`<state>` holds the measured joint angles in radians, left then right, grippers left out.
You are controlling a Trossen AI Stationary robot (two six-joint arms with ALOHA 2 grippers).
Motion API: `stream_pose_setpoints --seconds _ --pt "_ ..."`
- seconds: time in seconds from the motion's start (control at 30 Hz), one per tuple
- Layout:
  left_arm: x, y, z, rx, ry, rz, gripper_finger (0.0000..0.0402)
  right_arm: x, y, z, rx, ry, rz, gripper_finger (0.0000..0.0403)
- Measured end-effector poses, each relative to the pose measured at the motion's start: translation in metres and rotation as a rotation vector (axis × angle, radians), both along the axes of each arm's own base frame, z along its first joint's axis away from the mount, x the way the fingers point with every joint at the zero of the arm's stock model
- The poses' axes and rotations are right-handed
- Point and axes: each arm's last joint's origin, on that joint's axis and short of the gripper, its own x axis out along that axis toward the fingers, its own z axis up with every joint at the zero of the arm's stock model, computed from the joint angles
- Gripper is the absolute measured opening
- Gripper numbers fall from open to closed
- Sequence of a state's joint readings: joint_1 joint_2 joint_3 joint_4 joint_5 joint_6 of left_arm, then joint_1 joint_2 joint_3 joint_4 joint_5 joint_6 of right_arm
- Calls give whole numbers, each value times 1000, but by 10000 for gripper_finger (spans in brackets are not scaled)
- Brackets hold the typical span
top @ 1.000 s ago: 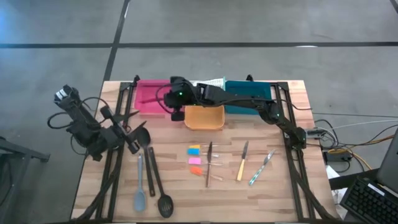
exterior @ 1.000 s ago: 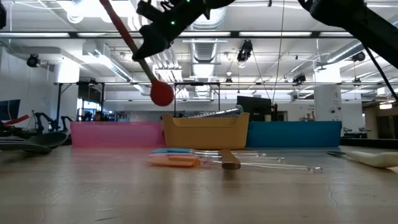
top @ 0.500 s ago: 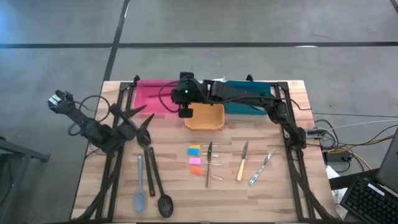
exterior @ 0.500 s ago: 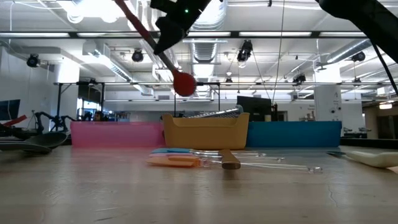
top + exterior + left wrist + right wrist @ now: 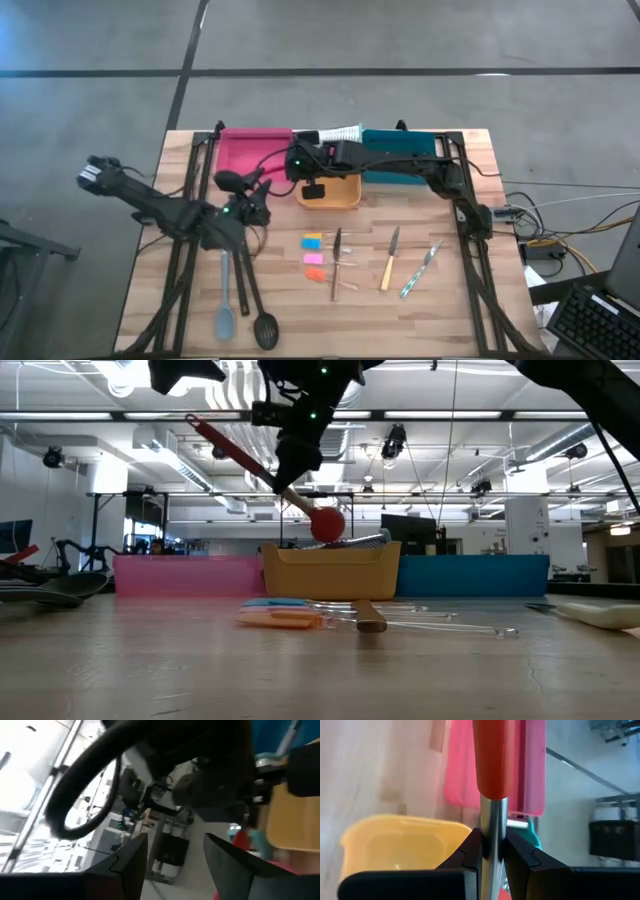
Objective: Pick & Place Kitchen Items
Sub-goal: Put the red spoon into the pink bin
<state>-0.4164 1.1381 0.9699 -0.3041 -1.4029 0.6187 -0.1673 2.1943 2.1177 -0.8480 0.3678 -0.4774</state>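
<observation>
Right gripper (image 5: 492, 851), clamped on red spoon (image 5: 262, 472), has swung it over orange tray (image 5: 330, 192); handover looks next. Left gripper (image 5: 172, 855) has come in close beside it, open and empty.

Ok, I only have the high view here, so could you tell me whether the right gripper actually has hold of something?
Observer: Yes. The right wrist view shows the right gripper shut on the red spoon, on its metal shaft.
Operator: Thank you. Where is its head?
Observer: In the low view it hangs just above the orange tray rim, handle slanting up.
Operator: And the left gripper?
Observer: The left gripper has its fingers apart, with only background between them.
</observation>
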Motion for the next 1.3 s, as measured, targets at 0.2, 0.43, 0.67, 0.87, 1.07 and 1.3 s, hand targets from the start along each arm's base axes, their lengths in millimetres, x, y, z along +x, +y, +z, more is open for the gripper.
stream_pose_setpoints --seconds 0.2,0.43,0.67,0.87,1.07,1.3 --pt "-8 7 6 -323 2 -113 197 -10 8 -3 -8 42 30 41" --pt "-16 24 7 -499 59 -54 195 -15 25 3 -24 19 82 40" --pt "-8 28 4 -488 127 -66 195 -16 27 -3 -15 34 90 40" --pt "-2 31 5 -563 127 -116 194 -15 28 -18 -17 43 99 40" --pt "8 40 -5 -625 167 -96 193 -12 30 -22 -30 13 113 40" --pt "17 47 -13 -644 200 -61 193 -11 30 -22 -28 -1 109 40"
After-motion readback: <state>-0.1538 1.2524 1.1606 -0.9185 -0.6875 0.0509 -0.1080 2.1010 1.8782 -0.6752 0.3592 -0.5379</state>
